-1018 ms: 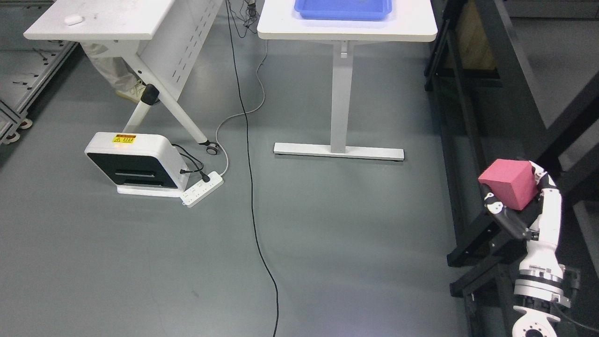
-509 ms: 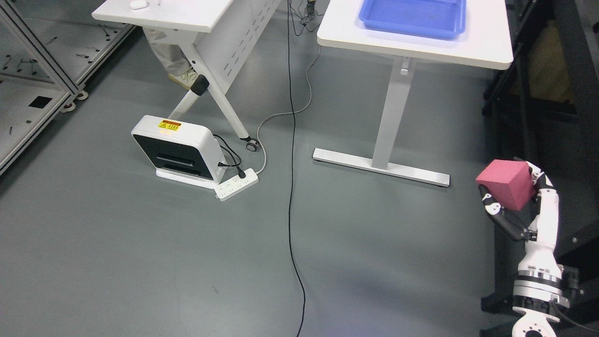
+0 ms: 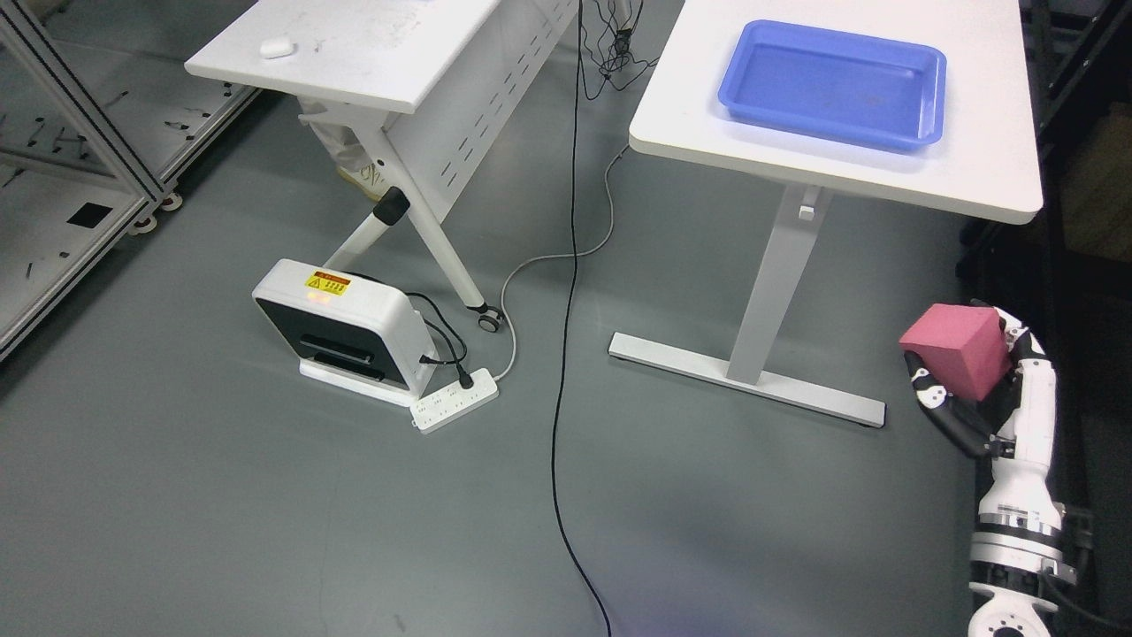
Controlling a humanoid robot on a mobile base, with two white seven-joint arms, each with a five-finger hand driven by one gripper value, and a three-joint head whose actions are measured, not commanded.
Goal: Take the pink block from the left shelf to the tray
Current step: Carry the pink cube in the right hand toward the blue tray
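Below the surface's right edge | my right robot hand (image 3: 973, 389) grasps pink block (image 3: 957, 349) | carrying step | next: lift over blue tray (image 3: 831, 84)

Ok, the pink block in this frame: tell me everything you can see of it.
The pink block is a plain matte cube, foam-like by its look, with three faces showing and no markings. It is tilted, one corner toward the camera, held in the air above the grey floor by the right hand, whose fingers grip it from below and behind. It sits lower right, below the white table carrying the empty blue tray.
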